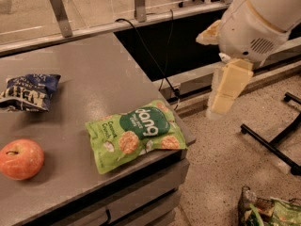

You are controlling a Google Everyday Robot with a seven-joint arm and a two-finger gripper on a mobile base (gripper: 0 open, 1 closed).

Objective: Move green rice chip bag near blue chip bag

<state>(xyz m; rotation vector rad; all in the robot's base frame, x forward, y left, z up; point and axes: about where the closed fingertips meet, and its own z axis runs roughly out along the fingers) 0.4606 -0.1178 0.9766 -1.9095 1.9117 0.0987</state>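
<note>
The green rice chip bag lies flat at the front right corner of the grey table, its right edge close to the table's rim. The blue chip bag lies wrinkled at the table's left side, well apart from the green bag. My gripper hangs from the white arm at the right, over the floor, beyond the table's right edge and higher than the green bag. It holds nothing that I can see.
A red-orange apple sits at the front left of the table. A black cable runs down past the table's right side. Black stand legs and a pile of snack bags are on the floor at right.
</note>
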